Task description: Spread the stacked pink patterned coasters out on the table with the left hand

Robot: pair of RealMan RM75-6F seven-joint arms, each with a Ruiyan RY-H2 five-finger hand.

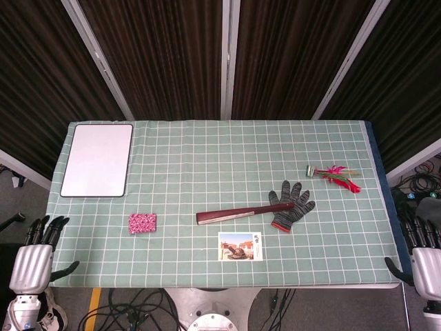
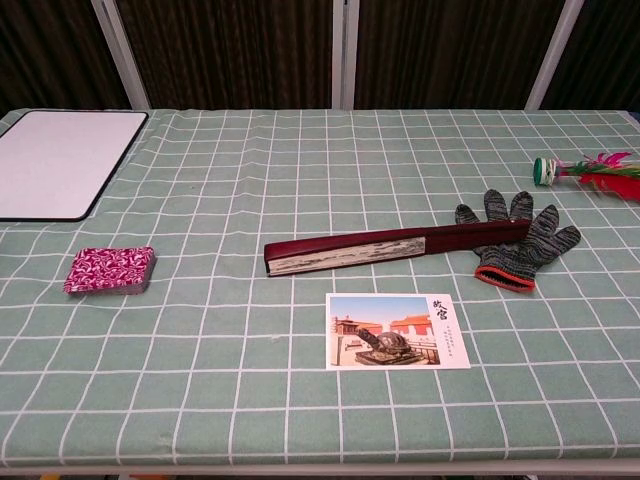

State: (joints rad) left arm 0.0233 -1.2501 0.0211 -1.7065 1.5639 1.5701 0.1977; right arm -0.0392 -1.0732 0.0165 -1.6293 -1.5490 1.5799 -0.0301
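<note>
The pink patterned coasters (image 1: 142,223) lie in one neat stack on the green checked cloth, left of centre near the front; the chest view shows the coaster stack (image 2: 110,270) at the left. My left hand (image 1: 38,252) hangs off the table's front-left corner, fingers apart and holding nothing, well to the left of the stack. My right hand (image 1: 425,249) hangs off the front-right corner, fingers apart and empty. Neither hand appears in the chest view.
A white board (image 1: 97,159) lies at the back left. A closed folding fan (image 1: 234,214), a knit glove (image 1: 291,204), a postcard (image 1: 240,246) and a feathered shuttlecock (image 1: 335,174) occupy the centre and right. The table's front edge (image 1: 220,285) runs close to the postcard.
</note>
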